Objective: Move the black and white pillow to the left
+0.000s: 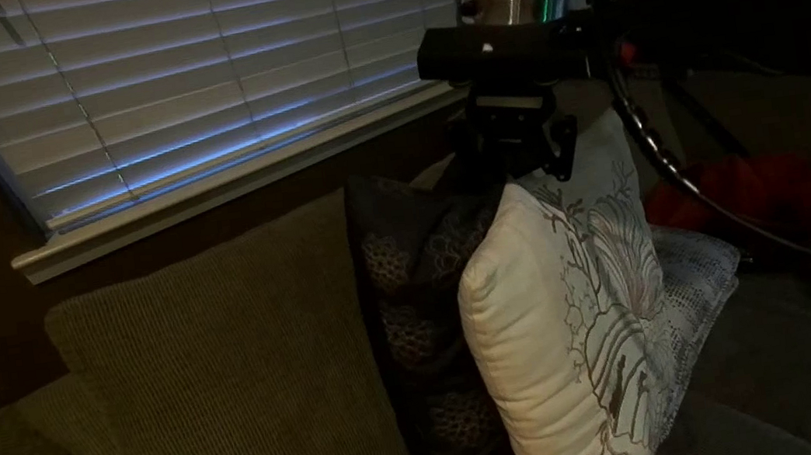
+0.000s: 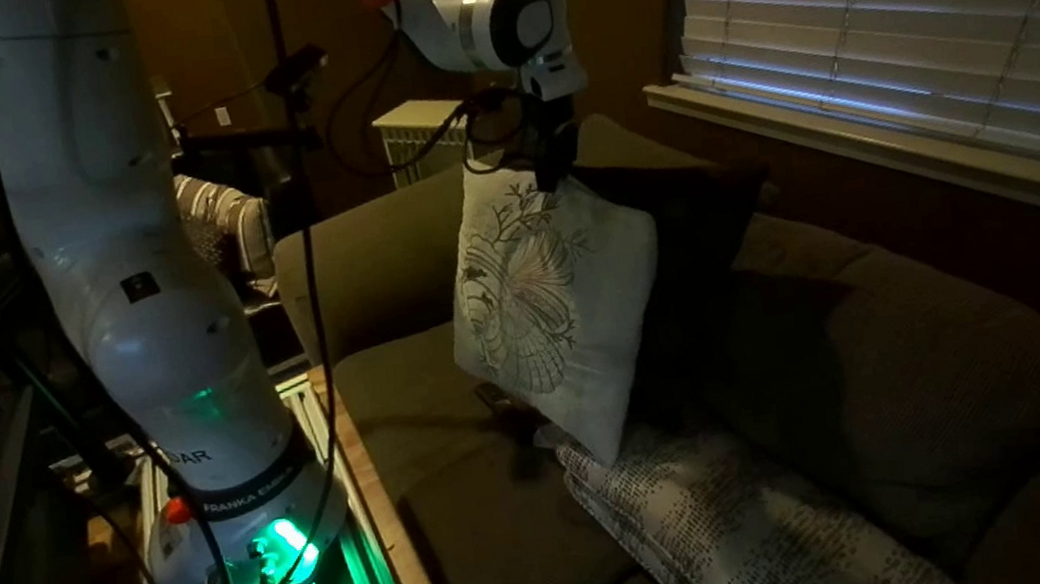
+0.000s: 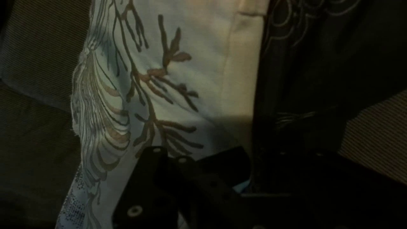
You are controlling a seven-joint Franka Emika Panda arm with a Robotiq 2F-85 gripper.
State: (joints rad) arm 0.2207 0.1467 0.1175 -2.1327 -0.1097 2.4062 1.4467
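Observation:
A white pillow with dark shell and coral embroidery stands tilted on the couch, also in an exterior view and the wrist view. A dark pillow with flower stitching is right behind it. A black-and-white patterned pillow lies low on the seat, partly hidden by the white one in an exterior view. My gripper is at the white pillow's top edge, also in an exterior view. In the wrist view my gripper has one finger over the white face; the other is lost in darkness.
The couch back cushion stands against the wall below a window with blinds and a sill. The couch arm is beyond the pillows. The robot base stands beside the seat. A red item lies further off.

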